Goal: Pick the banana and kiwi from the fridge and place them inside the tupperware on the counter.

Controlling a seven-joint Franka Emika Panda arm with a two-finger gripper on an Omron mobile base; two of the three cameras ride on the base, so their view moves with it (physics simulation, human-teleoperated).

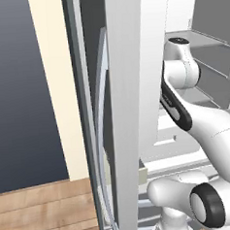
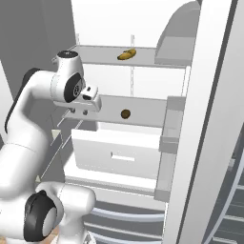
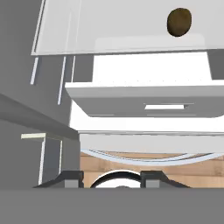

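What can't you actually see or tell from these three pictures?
- Banana: too small in the right base view to tell how it rests on its shelf.
- Kiwi: its underside hides behind the shelf edge in the hand view.
- Gripper: cut off by the bottom edge.

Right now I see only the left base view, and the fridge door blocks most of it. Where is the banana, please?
Observer: The banana lies on the upper shelf inside the fridge.
Operator: And the kiwi?
Observer: The kiwi sits on the next shelf down, above a white drawer.
Operator: Does the pincer hold anything?
Observer: No. In the hand view the pincer is open, with no fruit between its tips. The kiwi appears at the upper right of that view.
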